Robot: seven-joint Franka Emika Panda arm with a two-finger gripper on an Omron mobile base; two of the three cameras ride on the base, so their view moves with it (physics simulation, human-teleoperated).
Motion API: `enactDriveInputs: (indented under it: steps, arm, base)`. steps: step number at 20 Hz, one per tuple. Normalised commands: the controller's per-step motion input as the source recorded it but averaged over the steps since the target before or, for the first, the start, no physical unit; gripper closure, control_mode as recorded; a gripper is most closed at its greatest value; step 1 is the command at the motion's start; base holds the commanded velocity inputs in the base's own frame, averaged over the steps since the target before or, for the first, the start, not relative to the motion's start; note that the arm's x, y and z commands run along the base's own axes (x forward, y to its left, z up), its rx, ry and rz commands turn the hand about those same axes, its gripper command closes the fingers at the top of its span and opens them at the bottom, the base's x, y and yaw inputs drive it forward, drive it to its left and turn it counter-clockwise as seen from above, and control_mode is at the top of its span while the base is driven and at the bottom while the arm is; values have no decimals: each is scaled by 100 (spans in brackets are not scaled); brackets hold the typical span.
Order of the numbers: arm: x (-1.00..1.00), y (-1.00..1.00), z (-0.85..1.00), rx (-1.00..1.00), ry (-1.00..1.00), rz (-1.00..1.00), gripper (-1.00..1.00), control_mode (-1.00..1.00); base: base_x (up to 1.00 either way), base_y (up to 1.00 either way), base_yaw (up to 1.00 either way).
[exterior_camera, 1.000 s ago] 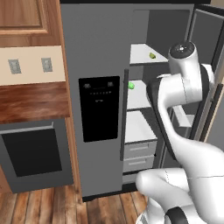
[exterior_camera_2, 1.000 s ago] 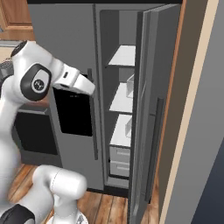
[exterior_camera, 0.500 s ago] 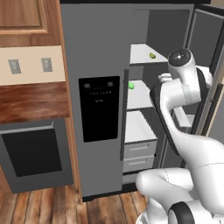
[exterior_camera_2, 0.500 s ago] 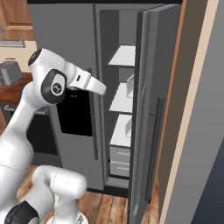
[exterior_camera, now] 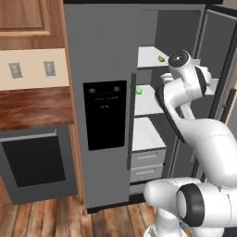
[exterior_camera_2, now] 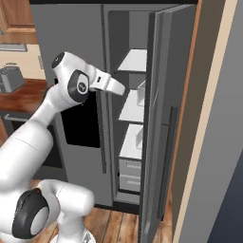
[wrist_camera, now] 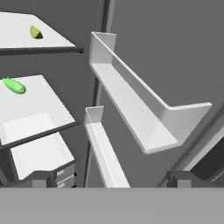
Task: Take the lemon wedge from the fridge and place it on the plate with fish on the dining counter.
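While the fridge stands with its right door swung wide, the lemon wedge lies on the top shelf — one shelf above a brighter green fruit. With jaws fully spread and empty, the gripper faces the door bins, well apart from the wedge.

Top fridge shelf: lemon wedge. Shelf below: green fruit.

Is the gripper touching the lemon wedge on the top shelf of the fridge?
Apart. In the hand view the lemon wedge lies far up on the top shelf, with open space between it and the open gripper.
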Motion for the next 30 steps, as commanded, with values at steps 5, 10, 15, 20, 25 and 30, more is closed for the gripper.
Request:
enactDriveInputs:
  steps: [5,10,15,20,25,30]
  arm:
    - [42,-44,-5,0,0,0,-100,-100]
    - [19,-60,-3,0,0,0,-100,-100]
    - [8,-62,0,0,0,0,-100,-100]
    - [10,-55,0,0,0,0,-100,-100]
    - [0,-86,-3,0,0,-5,-100,-100]
    - [-5,-79,0,0,-6,-4,-100,-100]
  base:
    - [0,0,0]
    - [0,0,0]
    - [0,0,0]
    - [0,0,0]
    - [0,0,0]
    - [0,0,0]
